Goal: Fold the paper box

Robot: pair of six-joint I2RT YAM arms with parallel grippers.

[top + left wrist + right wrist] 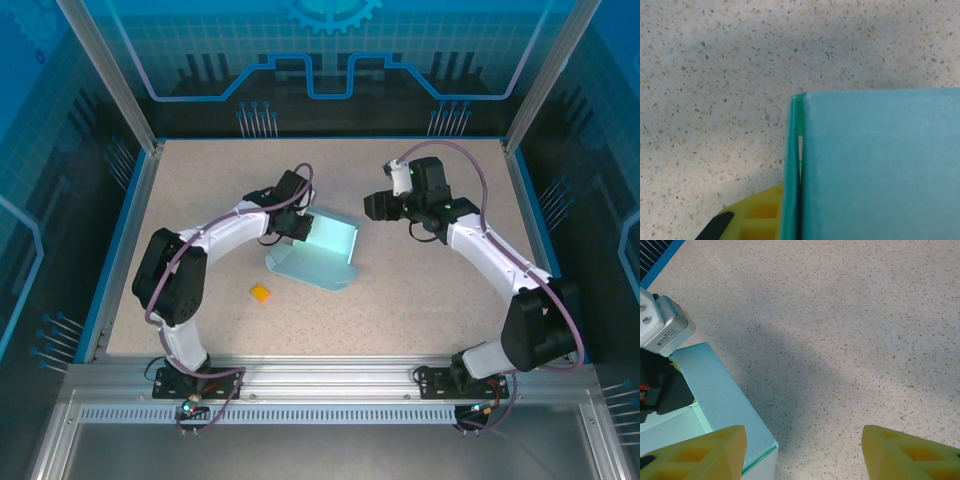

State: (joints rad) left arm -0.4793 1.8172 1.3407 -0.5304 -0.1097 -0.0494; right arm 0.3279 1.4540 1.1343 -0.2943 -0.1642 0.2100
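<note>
Two hands flank the paper box (318,255), half-raised on the desk (440,290). At the box's left wall the left hand (297,226) has one finger (760,220) outside; it pinches the wall. Right of the box the right hand (802,437) hovers, spread wide, empty. Unbraced pushing could crumple the card.

The paper box (318,256) is sitting partly folded at centre frame; the left gripper (297,226) is meeting its upper-left edge, while the right gripper (384,206) is hovering apart, upper right.
</note>
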